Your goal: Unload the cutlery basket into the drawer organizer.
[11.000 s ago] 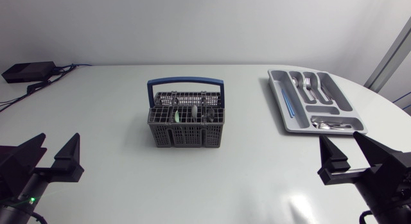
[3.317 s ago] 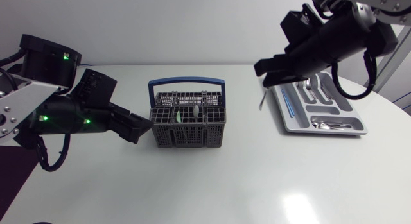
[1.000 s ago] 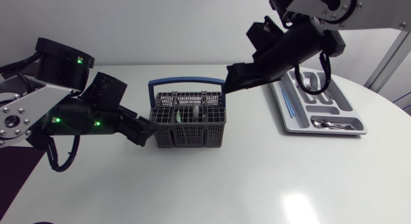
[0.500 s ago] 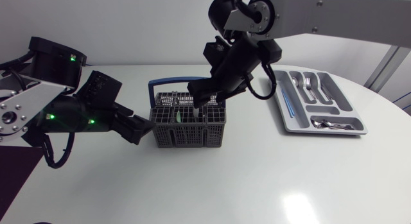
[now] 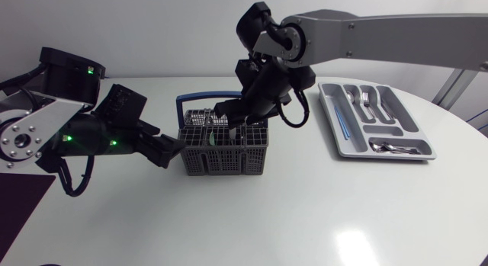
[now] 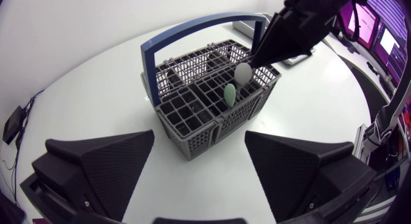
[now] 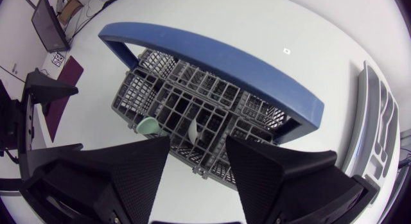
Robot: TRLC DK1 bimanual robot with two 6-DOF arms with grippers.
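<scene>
The grey plastic cutlery basket (image 5: 223, 148) with a blue arched handle stands on the white table (image 5: 305, 213), around its middle and a little toward the far edge. In the basket, a white spoon (image 6: 243, 72) and a pale green spoon (image 6: 230, 94) stand upright. The left gripper (image 5: 172, 149) is held up in the air off the basket's left side, with its fingers wide apart and holding nothing. The right gripper (image 7: 197, 150) hangs just over the basket, above the white spoon, with its fingers apart and nothing between them. The grey plastic drawer organizer (image 5: 333, 125) lies near the table's far right edge and has metal forks (image 5: 366, 102), metal spoons (image 5: 389, 149) and a thin blue stick (image 5: 341, 121) in its compartments.
</scene>
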